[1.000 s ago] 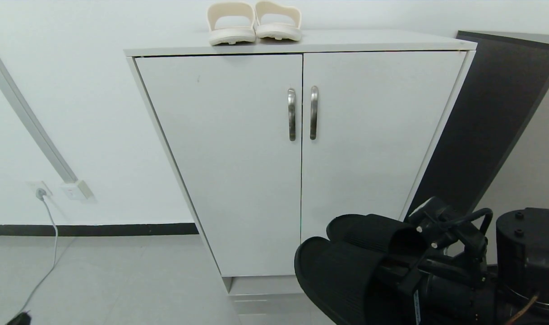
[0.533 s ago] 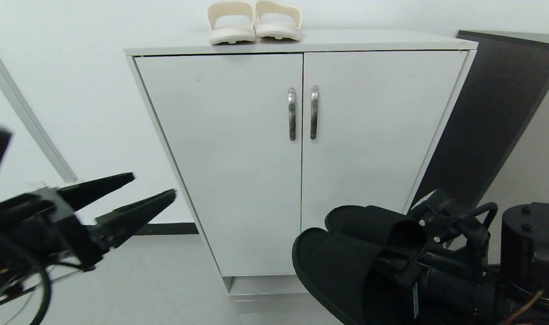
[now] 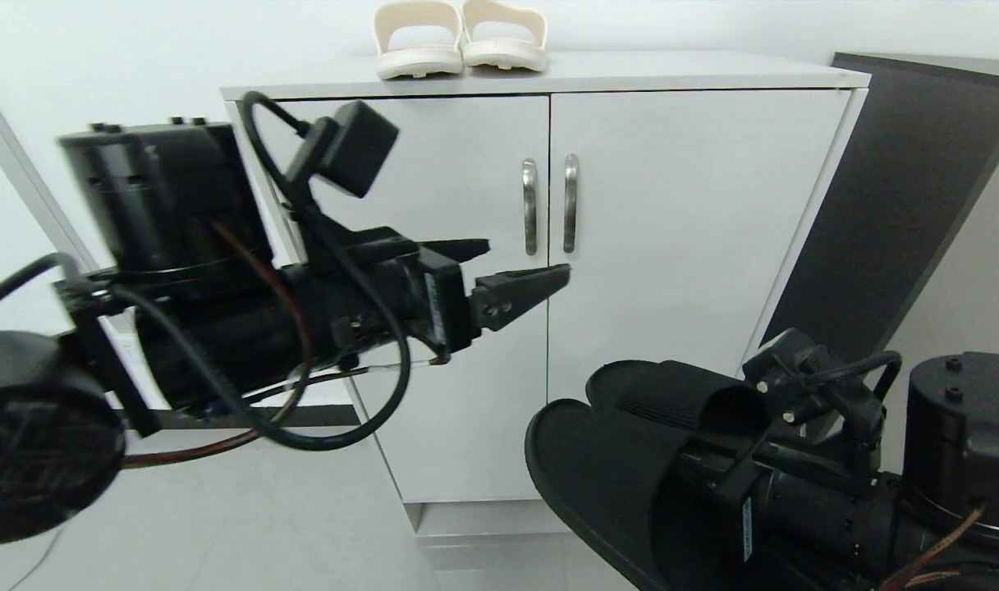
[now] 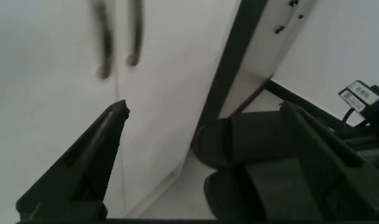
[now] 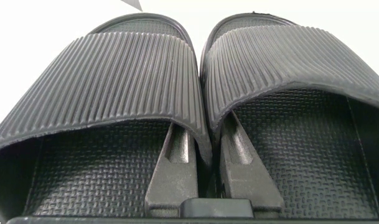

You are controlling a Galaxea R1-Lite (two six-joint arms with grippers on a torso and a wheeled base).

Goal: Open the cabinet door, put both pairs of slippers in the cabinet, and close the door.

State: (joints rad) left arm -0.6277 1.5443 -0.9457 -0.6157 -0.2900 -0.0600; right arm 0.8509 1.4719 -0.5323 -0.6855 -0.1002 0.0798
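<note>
Left gripper sits near the centre in the head view, forearm roughly level and pointing at the cabinet. Its fingers are spread apart with nothing between them. The tips are near the lower end of the left handle, but whether they touch it cannot be told. In the left wrist view the same gripper is spread wide, with the doors blurred beyond it.

Both doors are closed. The left handle and the right handle stand upright, just beside each other at the centre seam. They are slim metal bars, judged stiff and smooth. Mid-bar looks the best hold, with the pull following the door's arc about its outer hinge edge.

White slippers sit at 12 o'clock as a side-by-side pair on the cabinet top, toes toward the robot. They look light and soft, probably foam. Pinching the two inner strap edges together should carry both at once.

Black slippers sit at 5 o'clock, held off the floor in front of the right door. The right gripper has one finger under each ribbed strap and is closed on the two adjoining strap edges. The ribbing should resist slip, but the soft straps may flex — the pair could sag if swung fast. The right forearm lies low, angled up toward the cabinet.
</note>
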